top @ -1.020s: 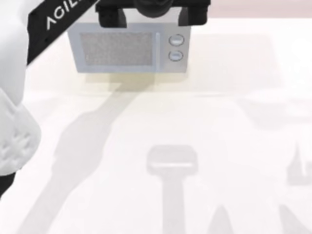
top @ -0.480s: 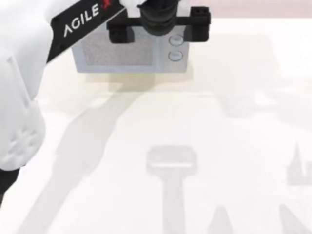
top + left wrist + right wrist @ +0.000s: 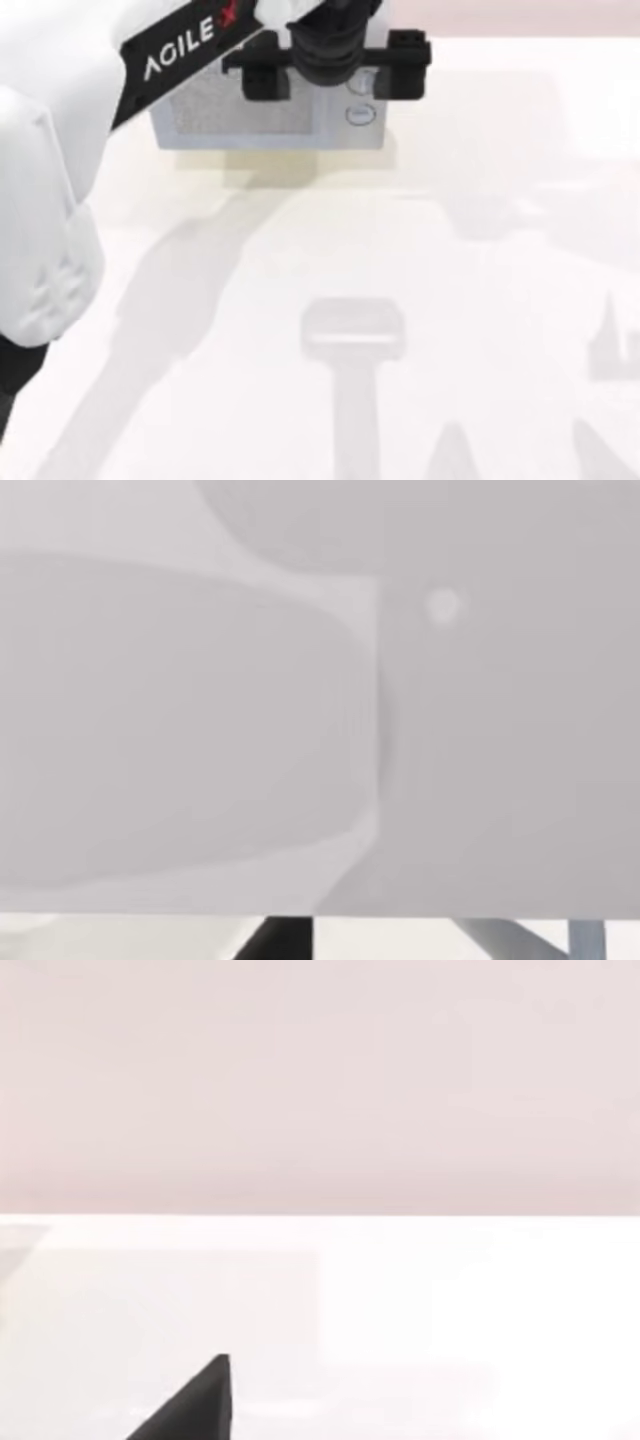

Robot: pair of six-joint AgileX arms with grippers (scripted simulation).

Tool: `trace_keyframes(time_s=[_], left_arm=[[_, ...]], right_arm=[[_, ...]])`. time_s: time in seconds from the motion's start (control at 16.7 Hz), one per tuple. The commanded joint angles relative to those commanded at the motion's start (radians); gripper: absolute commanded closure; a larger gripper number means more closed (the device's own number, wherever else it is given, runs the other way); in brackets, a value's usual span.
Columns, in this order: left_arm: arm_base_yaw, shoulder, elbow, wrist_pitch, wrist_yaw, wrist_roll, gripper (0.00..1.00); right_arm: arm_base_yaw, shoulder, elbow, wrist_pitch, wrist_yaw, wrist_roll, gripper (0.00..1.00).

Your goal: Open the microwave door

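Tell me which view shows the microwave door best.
The top view: the door shows its mesh window, shut, partly behind the left gripper. The left wrist view gives only a close grey surface; the right wrist view shows none of it.

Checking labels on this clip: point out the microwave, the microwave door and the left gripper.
microwave (image 3: 372,138): top view, on the front of the knob panel, below the lower knob.
microwave door (image 3: 230,118): top view, on the speckled mesh window.
left gripper (image 3: 330,70): top view, between its black fingers.

One microwave (image 3: 268,125) stands on the single table (image 3: 480,260), with one microwave door (image 3: 240,122) on its front. Of the knobs on its panel, one (image 3: 360,114) shows clearly. One arm (image 3: 60,150) reaches over it.
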Motion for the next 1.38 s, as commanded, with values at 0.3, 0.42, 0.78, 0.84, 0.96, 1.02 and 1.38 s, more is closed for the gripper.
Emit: trace_keyframes(time_s=[0.3, 0.42, 0.78, 0.84, 0.96, 1.02, 1.38], left_arm=[[0.000, 0.000, 0.000, 0.000, 0.000, 0.000, 0.83], [0.000, 0.000, 0.000, 0.000, 0.000, 0.000, 0.98], [0.000, 0.000, 0.000, 0.000, 0.000, 0.000, 1.00], [0.000, 0.000, 0.000, 0.000, 0.000, 0.000, 1.00], [-0.033, 0.001, -0.030, 0.004, 0.022, -0.009, 1.00], [-0.033, -0.002, -0.033, 0.006, 0.021, -0.009, 1.00], [-0.032, -0.108, -0.184, 0.064, -0.012, -0.028, 1.00]], right_arm=[[0.000, 0.000, 0.000, 0.000, 0.000, 0.000, 0.00], [0.000, 0.000, 0.000, 0.000, 0.000, 0.000, 0.00], [0.000, 0.000, 0.000, 0.000, 0.000, 0.000, 0.00], [0.000, 0.000, 0.000, 0.000, 0.000, 0.000, 0.00], [0.000, 0.000, 0.000, 0.000, 0.000, 0.000, 0.00], [0.000, 0.000, 0.000, 0.000, 0.000, 0.000, 0.00], [0.000, 0.000, 0.000, 0.000, 0.000, 0.000, 0.00]])
